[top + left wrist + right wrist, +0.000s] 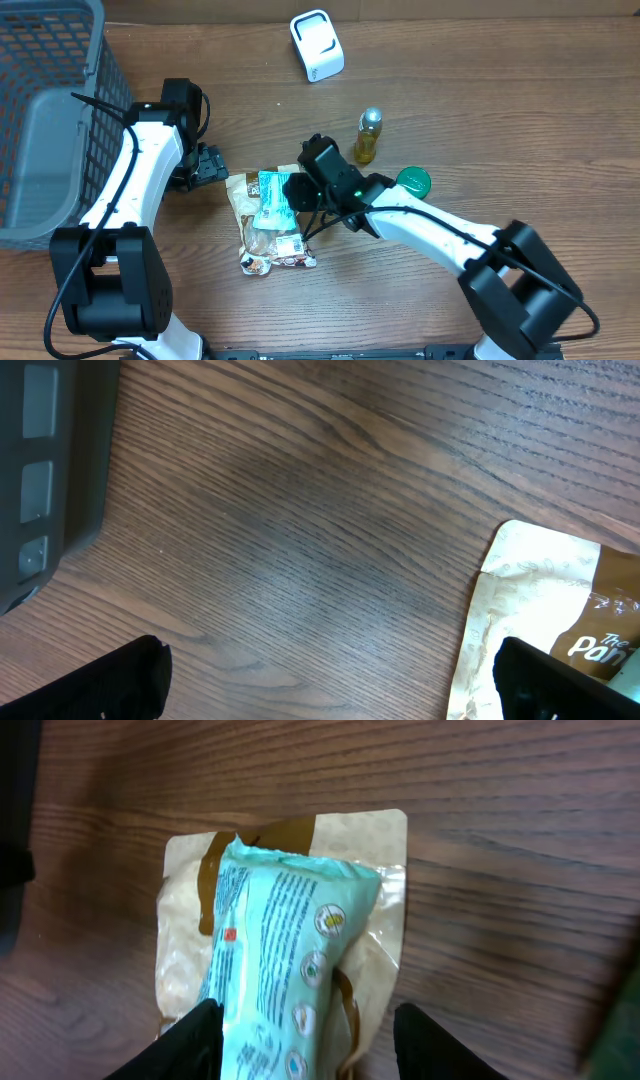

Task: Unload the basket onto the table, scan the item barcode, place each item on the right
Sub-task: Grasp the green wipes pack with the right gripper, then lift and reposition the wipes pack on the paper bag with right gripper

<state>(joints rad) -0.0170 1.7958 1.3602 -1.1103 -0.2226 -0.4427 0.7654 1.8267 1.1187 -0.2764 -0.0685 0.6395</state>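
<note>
Wooden table [500, 100] bears a teal printed packet [280, 950] atop a tan pouch [185, 920]. The right gripper [305, 1020] straddles it unclenched, and the left gripper [330, 660] gapes.

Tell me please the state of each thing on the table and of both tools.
Left tool, open, empty.
Right tool, open, astride the teal packet.
Teal packet, lying flat on the brown pouch.
Brown pouch, lying flat.
Bottle, upright, capped.
White scanner, standing, untouched.
Basket, upright, nothing visible inside.
</note>
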